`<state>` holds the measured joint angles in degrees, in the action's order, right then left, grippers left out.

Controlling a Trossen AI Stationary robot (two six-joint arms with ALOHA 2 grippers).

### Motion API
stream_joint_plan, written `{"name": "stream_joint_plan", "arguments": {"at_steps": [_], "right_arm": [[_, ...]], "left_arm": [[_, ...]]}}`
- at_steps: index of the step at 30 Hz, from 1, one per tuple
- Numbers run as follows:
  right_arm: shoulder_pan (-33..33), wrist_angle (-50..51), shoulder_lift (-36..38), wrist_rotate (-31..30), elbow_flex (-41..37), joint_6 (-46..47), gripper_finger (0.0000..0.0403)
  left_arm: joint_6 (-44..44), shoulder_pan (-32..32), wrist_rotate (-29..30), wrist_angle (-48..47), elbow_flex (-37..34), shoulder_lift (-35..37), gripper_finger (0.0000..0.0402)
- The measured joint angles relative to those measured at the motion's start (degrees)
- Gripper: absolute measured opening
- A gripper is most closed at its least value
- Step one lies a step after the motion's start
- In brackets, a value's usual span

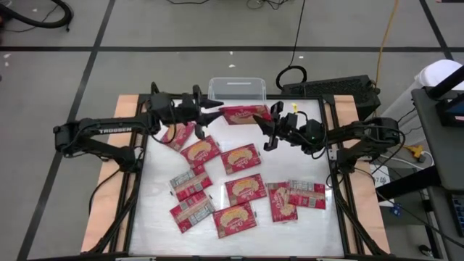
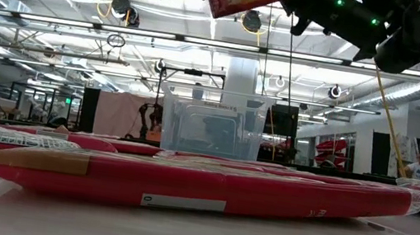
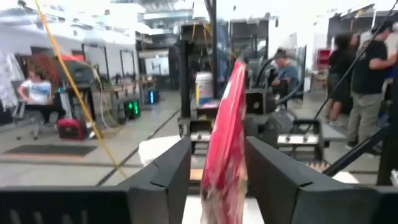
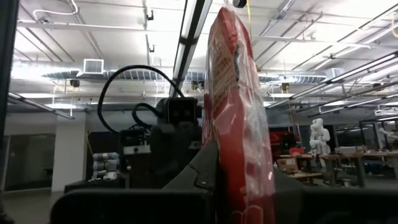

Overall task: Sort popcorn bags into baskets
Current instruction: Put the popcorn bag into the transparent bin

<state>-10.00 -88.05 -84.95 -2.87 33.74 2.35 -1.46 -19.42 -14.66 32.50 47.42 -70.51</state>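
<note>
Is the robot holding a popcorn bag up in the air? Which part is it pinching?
Yes. The right gripper pinches one end of a popcorn bag; the left gripper is at its other end, grip unclear.

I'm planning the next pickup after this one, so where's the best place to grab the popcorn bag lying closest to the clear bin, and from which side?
That popcorn bag lies flat, tilted, just below the left gripper, with another bag close by its lower left end. Probably come straight down and pinch across its narrow width near the upper right end, which looks free; a side approach seems unlikely to get under it.
</note>
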Motion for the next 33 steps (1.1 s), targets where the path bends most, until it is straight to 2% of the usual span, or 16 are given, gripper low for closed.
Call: {"name": "stream_joint_plan", "arguments": {"at_steps": [3, 6, 8, 13, 17, 26, 29, 33], "right_arm": [[-0.58, -0.03, 0.00, 0.00, 0.00, 0.00, 0.0013], [-1.40, -0.27, 0.00, 0.02, 0.00, 0.02, 0.0013], [-2.05, -0.43, 0.00, 0.02, 0.00, 0.02, 0.0013], [-3.56, -0.34, 0.00, 0.02, 0.02, 1.62, 0.0013], [-3.71, 0.12, 0.02, 0.13, 0.02, 1.63, 0.0013], [-3.76, 0.66, 0.02, -0.05, 0.07, 1.27, 0.0013], [-3.81, 0.49, 0.02, -0.58, 0.07, 1.66, 0.0017], [-3.70, 0.43, -0.05, -4.32, 0.07, 2.85, 0.0041]], "left_arm": [[-0.43, -3.00, -4.88, -6.41, 2.77, -0.97, 0.0150], [-1.16, -5.46, -10.21, -12.31, 7.35, -1.93, 0.0169], [-2.34, -6.55, -11.29, -16.18, 9.05, -2.62, 0.0186], [-3.99, -7.47, -14.75, -15.19, 10.84, -4.48, 0.0200], [-4.67, -7.56, -15.01, -14.70, 10.89, -5.84, 0.0161], [-3.96, -8.74, -15.36, -12.64, 10.87, -8.41, 0.0020], [-3.32, -9.39, -15.95, -12.59, 10.87, -8.41, 0.0021], [-2.15, -11.29, -17.14, -12.44, 10.87, -7.69, 0.0030]]}}
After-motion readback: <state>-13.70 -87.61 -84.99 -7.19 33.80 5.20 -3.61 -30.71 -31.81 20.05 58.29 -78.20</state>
